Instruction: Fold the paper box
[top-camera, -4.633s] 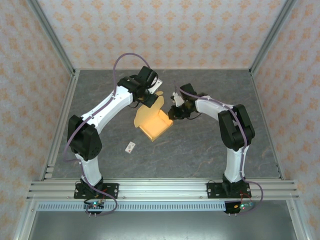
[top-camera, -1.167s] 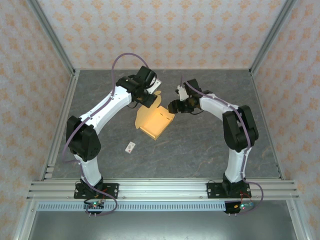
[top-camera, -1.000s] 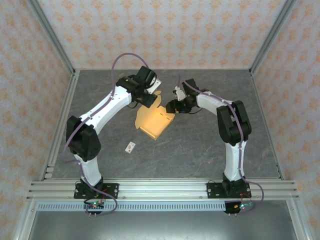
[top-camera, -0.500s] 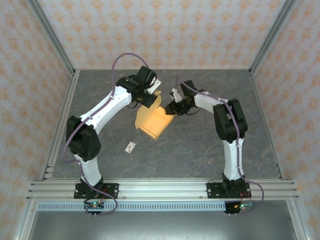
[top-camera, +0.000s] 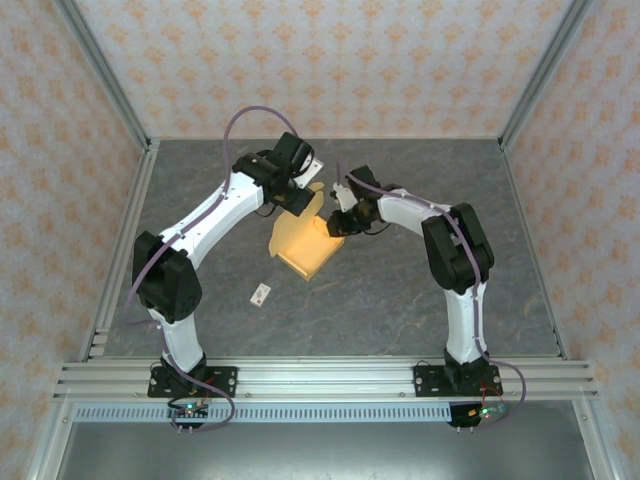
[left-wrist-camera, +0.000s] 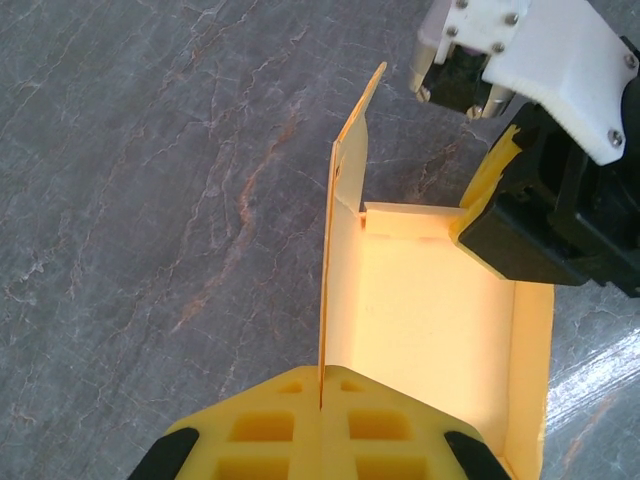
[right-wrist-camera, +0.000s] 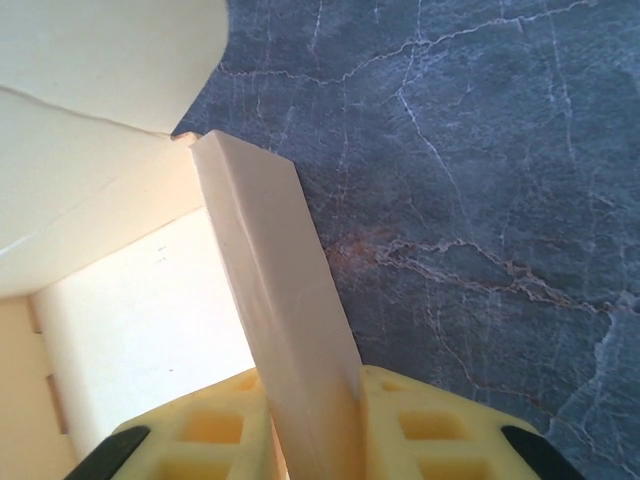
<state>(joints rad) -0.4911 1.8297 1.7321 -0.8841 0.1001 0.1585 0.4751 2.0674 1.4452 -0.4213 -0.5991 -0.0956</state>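
Clamping the upright lid of the paper box (top-camera: 305, 245) with the left gripper (left-wrist-camera: 320, 395), pinching a side wall with the right gripper (right-wrist-camera: 310, 400). Sitting beyond the white tag (top-camera: 262, 294) on the grey marbled table (top-camera: 400, 290), between orange-patterned walls (top-camera: 320, 60).

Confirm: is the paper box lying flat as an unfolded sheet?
No, the paper box has side walls standing upright, one pinched in the right gripper.
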